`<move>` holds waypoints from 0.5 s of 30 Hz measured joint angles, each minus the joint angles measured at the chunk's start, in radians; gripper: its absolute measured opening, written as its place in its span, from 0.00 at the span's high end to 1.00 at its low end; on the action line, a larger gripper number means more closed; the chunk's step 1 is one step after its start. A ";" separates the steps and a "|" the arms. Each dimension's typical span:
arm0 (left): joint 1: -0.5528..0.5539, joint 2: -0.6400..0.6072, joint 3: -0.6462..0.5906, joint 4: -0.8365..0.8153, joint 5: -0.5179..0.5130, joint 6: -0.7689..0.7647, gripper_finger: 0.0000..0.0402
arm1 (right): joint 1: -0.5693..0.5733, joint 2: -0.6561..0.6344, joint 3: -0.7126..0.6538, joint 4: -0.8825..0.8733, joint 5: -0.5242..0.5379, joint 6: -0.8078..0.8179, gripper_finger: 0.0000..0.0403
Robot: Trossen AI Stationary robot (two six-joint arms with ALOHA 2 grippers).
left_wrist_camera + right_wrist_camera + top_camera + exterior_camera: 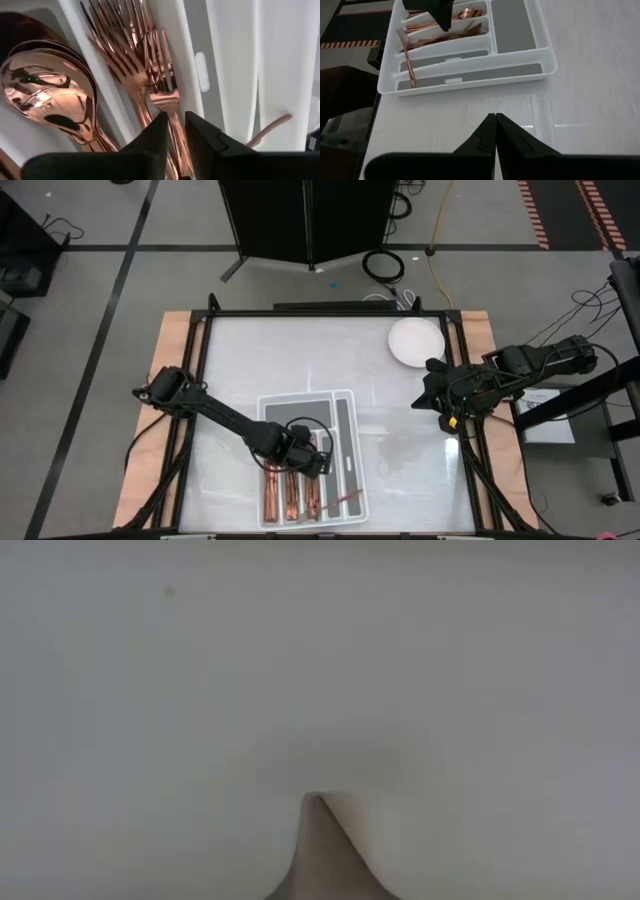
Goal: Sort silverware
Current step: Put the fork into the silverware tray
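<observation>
The silverware lies sorted in a white divided tray [352, 396] near the table's front edge. Copper spoons [50, 85] are stacked in one slot and forks [125, 35] in the slot beside it. My left gripper [177, 131] hangs over the fork slot, pointing steeply down, slightly open. The handle of the topmost fork [162, 92] runs between its fingers, and that fork's head rests on the stack. One more fork [406, 55] lies across the tray's near-end slots. My right gripper [495, 118] is shut and empty, raised over the table's right side. My left gripper's fingers stand on either side of the top fork's handle [175, 125], just behind its head. They come from above and lie across it. Whether they touch the handle, I cannot tell. The fork lies on the other forks in the slot.
A round white plate [415, 340] sits at the far right of the table, close to my right arm. Two long tray slots [512, 22] show only their grey liners. The low view is filled by a pale blur. Bare table lies between the tray and the plate.
</observation>
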 joint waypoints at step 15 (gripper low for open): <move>-0.001 0.030 0.000 0.023 0.016 0.079 0.76 | 0.000 0.000 -0.093 0.020 -0.001 -0.015 1.00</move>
